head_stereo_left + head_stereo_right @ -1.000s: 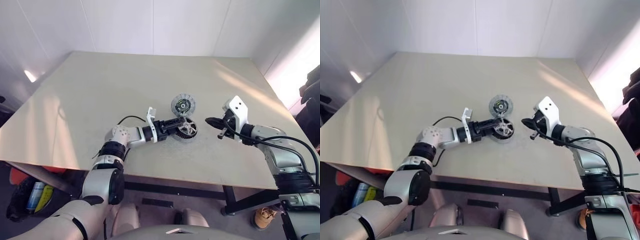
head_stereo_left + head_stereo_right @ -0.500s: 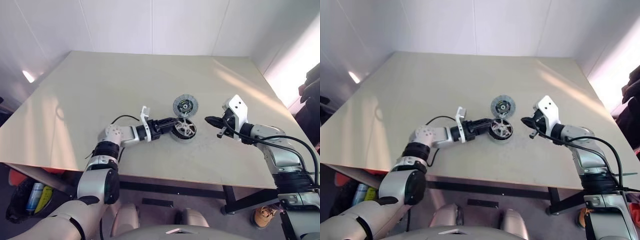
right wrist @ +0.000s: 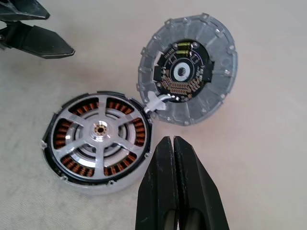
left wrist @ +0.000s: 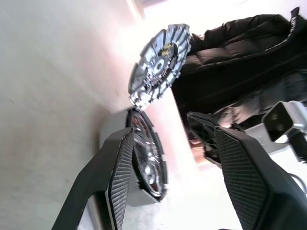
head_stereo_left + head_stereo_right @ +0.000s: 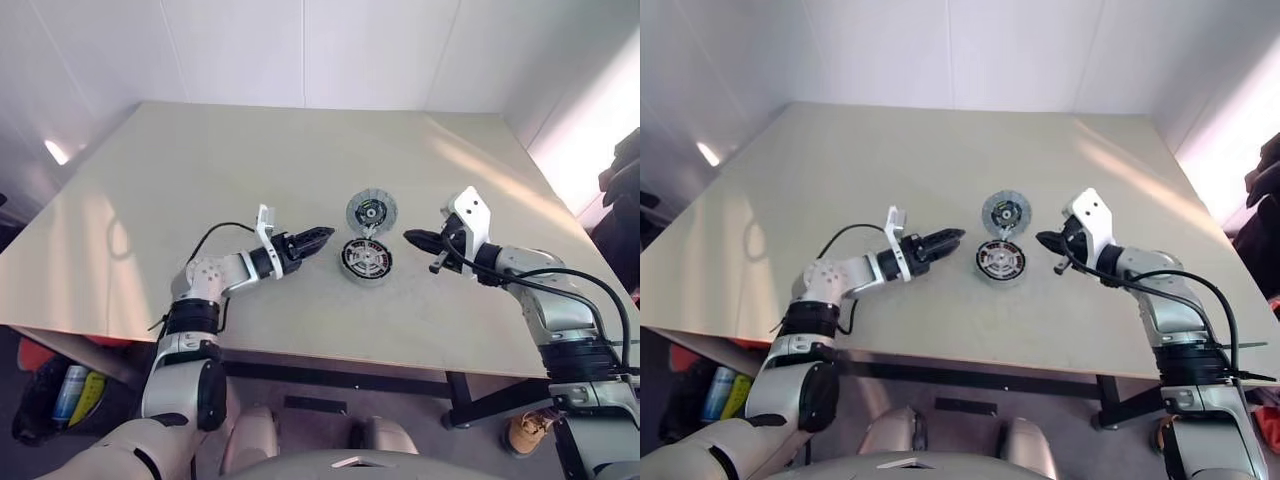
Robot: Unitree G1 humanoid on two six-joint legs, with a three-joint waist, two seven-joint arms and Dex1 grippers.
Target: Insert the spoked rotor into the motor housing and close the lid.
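The spoked rotor [image 3: 100, 130] sits inside the motor housing [image 3: 57, 165], flat on the table [image 5: 200, 170]. Coppery coils show between the rotor's spokes. The lid [image 3: 192, 67] lies open just beyond the housing, its inner face with the dark circuit centre turned up, and touches the housing rim at a small white hinge piece [image 3: 154, 102].

The left gripper [image 5: 322, 235] is to the left of the housing, apart from it, pointing toward it roughly level with the table. Its jaws are spread moderately wide and hold nothing; in the left wrist view the housing and lid appear between and beyond its two ribbed fingers [image 4: 121, 172].

The right gripper [image 5: 410, 237] is to the right of the housing, near it but not touching. Its fingers [image 3: 163, 191] are pressed fully together with nothing between them, the tips pointing at the junction of housing and lid.

A dark padded jacket [image 4: 249, 52] appears in the background beyond the table.
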